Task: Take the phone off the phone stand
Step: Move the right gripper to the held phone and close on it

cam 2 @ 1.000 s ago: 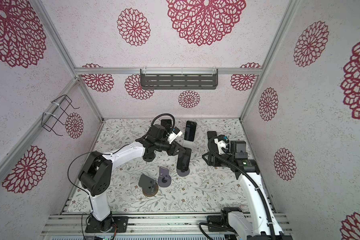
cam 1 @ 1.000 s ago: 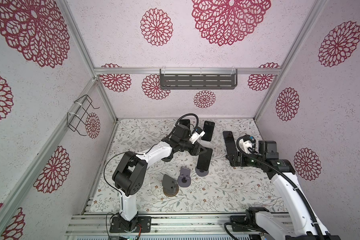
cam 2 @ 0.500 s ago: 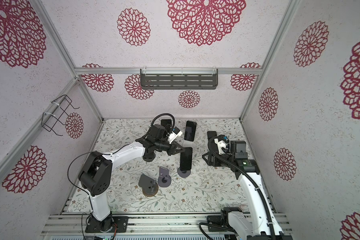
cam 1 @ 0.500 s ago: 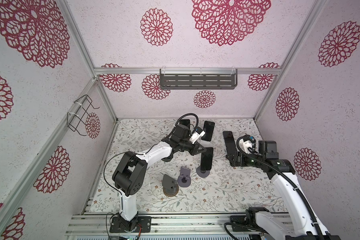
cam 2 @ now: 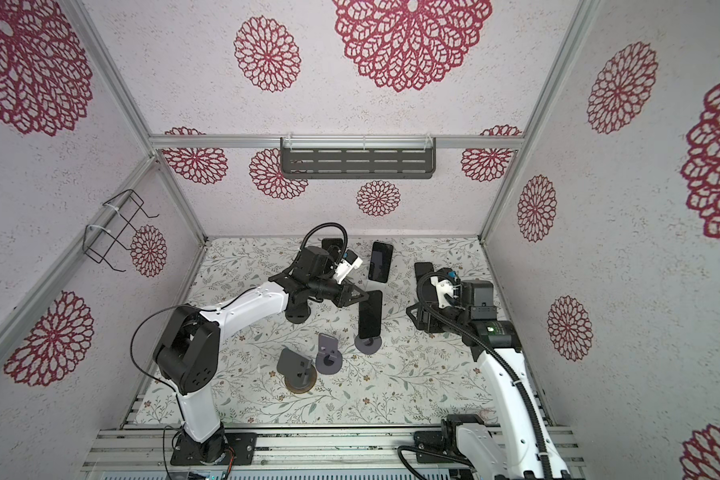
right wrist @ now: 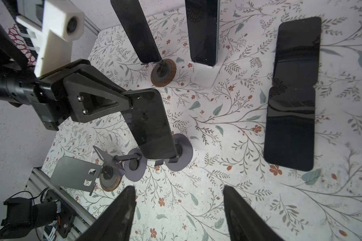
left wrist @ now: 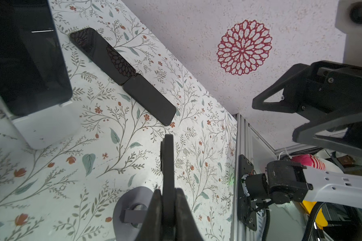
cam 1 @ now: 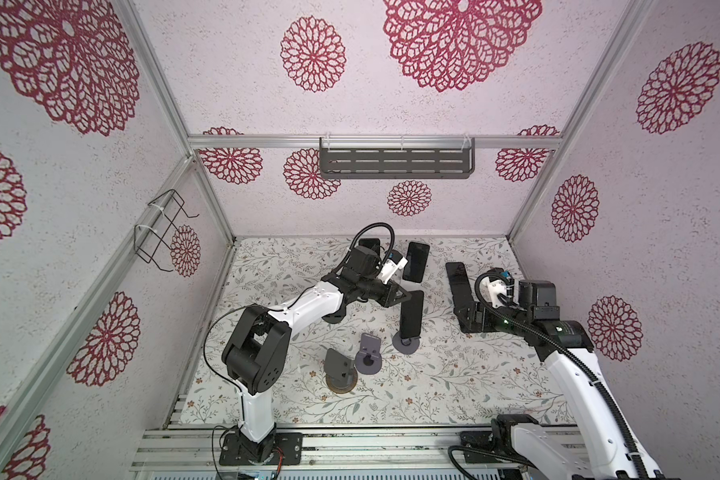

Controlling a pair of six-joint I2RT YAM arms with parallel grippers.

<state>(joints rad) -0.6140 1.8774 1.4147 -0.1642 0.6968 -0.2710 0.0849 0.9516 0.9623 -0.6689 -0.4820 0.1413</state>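
Right wrist view: my left gripper (right wrist: 132,100) is clenched on the top edge of the black phone (right wrist: 153,125). The phone's lower end sits in the grey phone stand (right wrist: 183,154) below that gripper. My right gripper (right wrist: 179,188) hangs released nearby.

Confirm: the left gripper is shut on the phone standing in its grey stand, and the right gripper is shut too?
No: the right gripper is open, as the right wrist view shows. The left gripper is shut on the phone standing in its grey stand.
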